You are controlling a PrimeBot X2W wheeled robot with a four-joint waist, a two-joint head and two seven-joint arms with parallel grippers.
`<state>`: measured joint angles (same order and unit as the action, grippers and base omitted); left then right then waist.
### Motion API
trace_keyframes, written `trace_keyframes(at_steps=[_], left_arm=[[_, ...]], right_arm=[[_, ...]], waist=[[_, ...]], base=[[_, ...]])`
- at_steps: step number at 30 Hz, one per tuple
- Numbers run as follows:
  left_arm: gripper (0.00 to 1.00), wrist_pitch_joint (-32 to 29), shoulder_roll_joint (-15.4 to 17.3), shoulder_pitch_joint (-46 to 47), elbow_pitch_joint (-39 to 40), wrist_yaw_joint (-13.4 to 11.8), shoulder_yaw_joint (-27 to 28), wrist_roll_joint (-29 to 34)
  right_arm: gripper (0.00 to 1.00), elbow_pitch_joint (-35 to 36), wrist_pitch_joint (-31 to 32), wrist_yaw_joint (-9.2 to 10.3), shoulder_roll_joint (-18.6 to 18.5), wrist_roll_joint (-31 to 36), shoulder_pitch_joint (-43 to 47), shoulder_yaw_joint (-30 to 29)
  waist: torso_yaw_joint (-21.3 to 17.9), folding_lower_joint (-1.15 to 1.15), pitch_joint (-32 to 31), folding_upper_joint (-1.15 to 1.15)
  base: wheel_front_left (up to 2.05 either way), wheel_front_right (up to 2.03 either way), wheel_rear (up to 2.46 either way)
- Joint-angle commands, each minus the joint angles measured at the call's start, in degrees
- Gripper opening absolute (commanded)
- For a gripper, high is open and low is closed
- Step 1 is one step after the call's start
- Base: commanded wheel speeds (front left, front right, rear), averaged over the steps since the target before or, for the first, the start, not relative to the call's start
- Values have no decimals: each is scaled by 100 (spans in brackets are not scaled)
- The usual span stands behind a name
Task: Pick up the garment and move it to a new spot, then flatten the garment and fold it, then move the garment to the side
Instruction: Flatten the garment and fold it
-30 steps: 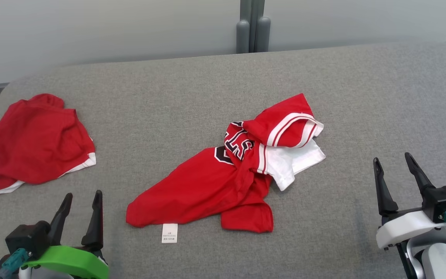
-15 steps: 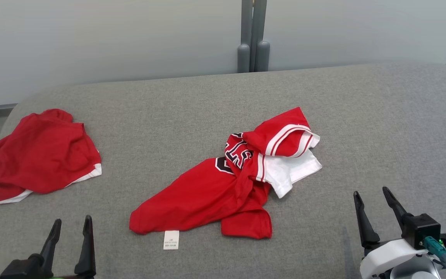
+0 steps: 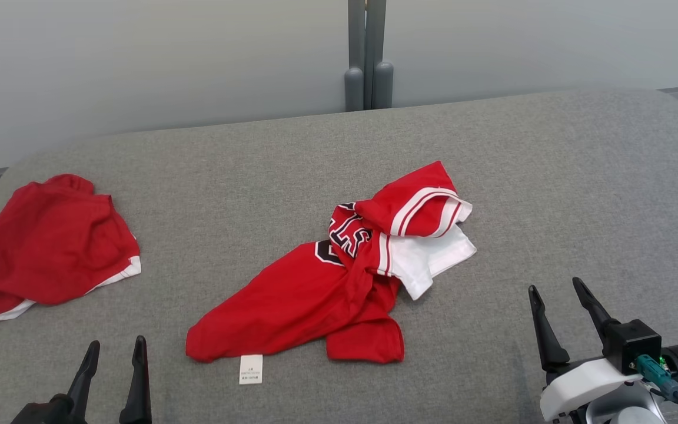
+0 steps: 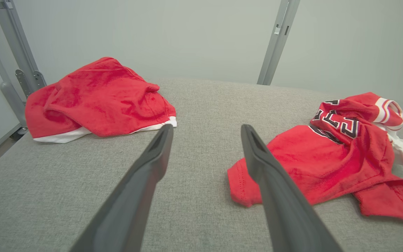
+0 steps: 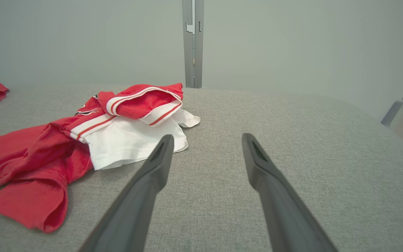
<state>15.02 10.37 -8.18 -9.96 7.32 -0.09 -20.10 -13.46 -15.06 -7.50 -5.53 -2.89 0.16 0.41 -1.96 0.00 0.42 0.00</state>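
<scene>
The garment [image 3: 315, 297] is a red jersey with a white sleeve and black-and-white lettering. It lies crumpled in the middle of the grey padded surface [image 3: 551, 176], with a white label [image 3: 251, 369] at its near hem. My left gripper [image 3: 116, 343] stands open at the lower left, short of the garment's hem and clear of it. In the left wrist view the left gripper [image 4: 206, 127] holds nothing, and the garment [image 4: 313, 161] lies to its right. My right gripper [image 3: 554, 285] stands open at the lower right. Its own view shows the right gripper [image 5: 207, 136] empty, beside the garment's white sleeve [image 5: 128, 143].
A second red garment [image 3: 45, 247] with white trim lies bunched at the surface's far left edge, and it shows again as the red heap [image 4: 96, 98] in the left wrist view. A grey metal post [image 3: 365, 56] stands against the pale wall behind. Bare grey surface spreads to the right.
The head camera has shifted, so the whole picture moved. Both grippers now sit lower in that view and stay open. The garments lie as before.
</scene>
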Motion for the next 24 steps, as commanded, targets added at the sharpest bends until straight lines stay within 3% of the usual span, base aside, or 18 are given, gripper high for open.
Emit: trace_keyframes(at_steps=[1,15,19,24], left_arm=[[100,18,67,48,26,21,-40,-43],[100,19,121,100,37,23,-222,-186],[100,-170,364,232,-282,23,-634,-497],[100,-1180,578,559,-46,13,-873,-921]], right_arm=[[100,30,-18,2,5,41,-38,11],[100,12,-18,2,18,-35,-268,-38],[100,-351,61,2,-278,-87,-673,156],[100,-573,1234,3,-932,-412,-1555,879]], waist=[[-10,0,-7,0],[-27,0,14,0],[-51,0,69,0],[-31,0,289,0]], base=[[0,0,0],[0,0,0],[0,0,0],[0,0,0]])
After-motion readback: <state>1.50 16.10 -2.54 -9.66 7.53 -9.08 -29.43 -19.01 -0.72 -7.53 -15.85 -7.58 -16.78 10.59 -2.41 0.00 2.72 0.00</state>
